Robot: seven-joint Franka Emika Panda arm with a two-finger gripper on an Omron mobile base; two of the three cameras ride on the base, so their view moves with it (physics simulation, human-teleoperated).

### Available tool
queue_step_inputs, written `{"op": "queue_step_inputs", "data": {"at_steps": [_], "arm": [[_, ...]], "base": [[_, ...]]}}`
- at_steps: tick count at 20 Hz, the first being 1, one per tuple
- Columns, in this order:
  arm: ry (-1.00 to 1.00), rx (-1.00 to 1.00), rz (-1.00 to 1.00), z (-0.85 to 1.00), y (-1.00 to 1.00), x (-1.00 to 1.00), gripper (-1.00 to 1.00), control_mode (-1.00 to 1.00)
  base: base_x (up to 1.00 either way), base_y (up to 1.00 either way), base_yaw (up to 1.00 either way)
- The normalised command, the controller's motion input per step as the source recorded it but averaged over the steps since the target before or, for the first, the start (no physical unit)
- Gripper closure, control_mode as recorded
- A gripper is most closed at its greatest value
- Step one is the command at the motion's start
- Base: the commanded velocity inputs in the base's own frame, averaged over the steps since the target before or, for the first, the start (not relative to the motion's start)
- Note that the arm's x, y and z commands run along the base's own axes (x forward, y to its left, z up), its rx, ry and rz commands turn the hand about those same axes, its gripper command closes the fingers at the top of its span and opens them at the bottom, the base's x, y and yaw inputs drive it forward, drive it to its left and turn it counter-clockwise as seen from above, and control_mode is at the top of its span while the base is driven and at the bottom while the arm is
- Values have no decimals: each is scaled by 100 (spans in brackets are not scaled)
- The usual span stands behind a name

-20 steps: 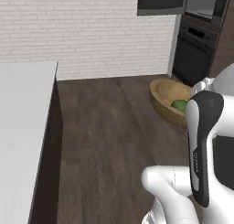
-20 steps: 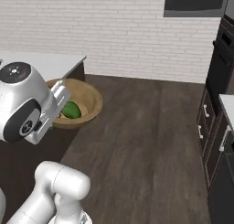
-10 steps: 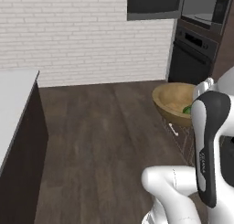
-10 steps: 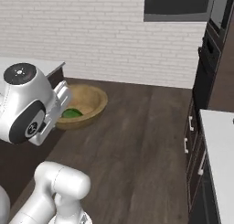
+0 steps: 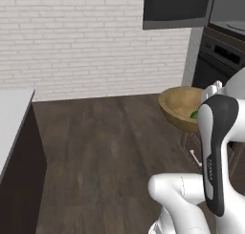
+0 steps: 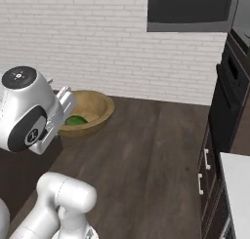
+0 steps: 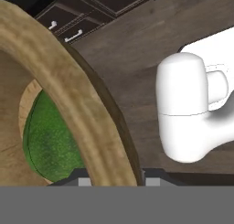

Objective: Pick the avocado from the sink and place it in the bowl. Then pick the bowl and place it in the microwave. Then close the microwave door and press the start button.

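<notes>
The wooden bowl (image 5: 178, 104) hangs in the air above the floor, carried by my gripper (image 7: 112, 181), which is shut on its rim (image 7: 77, 109). The green avocado (image 7: 50, 141) lies inside the bowl, and shows as a green patch in the base views (image 6: 75, 120) (image 5: 194, 114). In the right base view the bowl (image 6: 95, 109) sits just beyond the white hand. High up stands the black microwave door (image 5: 174, 8), swung open, with the microwave's grey interior (image 5: 230, 6) to its right. The sink is out of view.
A black wall oven (image 5: 217, 58) stands below the microwave, with dark drawers (image 6: 210, 169) beside it. A grey counter corner (image 5: 12, 113) is at the left. Dark wood floor (image 5: 110, 142) stretches to the white brick wall (image 5: 72, 37).
The whole scene has shifted as the base moves: the left counter slid out, the oven and microwave came closer. The bowl with the avocado stays in the gripper.
</notes>
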Motion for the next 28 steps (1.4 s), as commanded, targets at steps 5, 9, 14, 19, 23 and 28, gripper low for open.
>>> {"op": "queue_step_inputs", "data": {"at_steps": [5,9,14,19,23,28], "arm": [[0,0,0,0,0,0,100,100],[0,0,0,0,0,0,100,100],[0,0,0,0,0,0,100,100],[0,0,0,0,0,0,100,100],[0,0,0,0,0,0,100,100],[0,0,0,0,0,0,100,100]], "base": [[94,-14,0],[74,-13,-13],[72,-14,-32],[45,0,-51],[25,0,-51],[55,0,-44]]}}
